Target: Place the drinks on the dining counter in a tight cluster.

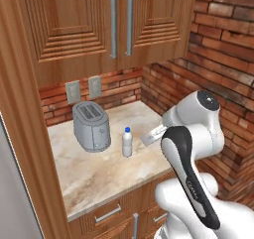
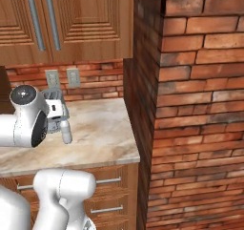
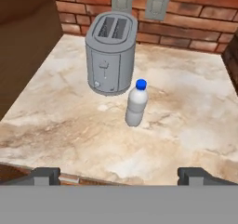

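One of the drinks, a slim white bottle [image 3: 136,104] with a blue cap, stands upright on a small marbled counter [image 3: 195,125], just right of and in front of the steel toaster [image 3: 110,53]. This bottle [image 1: 127,143] also appears in the left base view, and again as the bottle [image 2: 66,131] beside my arm in the right base view. My gripper [image 3: 118,174] hovers open above the counter's front edge, well short of the bottle, with nothing between its fingers. The dining counter is out of view.
The toaster [image 1: 92,126] sits at the back left of the small counter [image 1: 99,173]. A brick wall [image 1: 218,49] closes the right side, with wood cabinets [image 1: 119,25] overhead and two wall outlets [image 1: 83,90] behind. Drawers [image 2: 107,195] lie below the counter.
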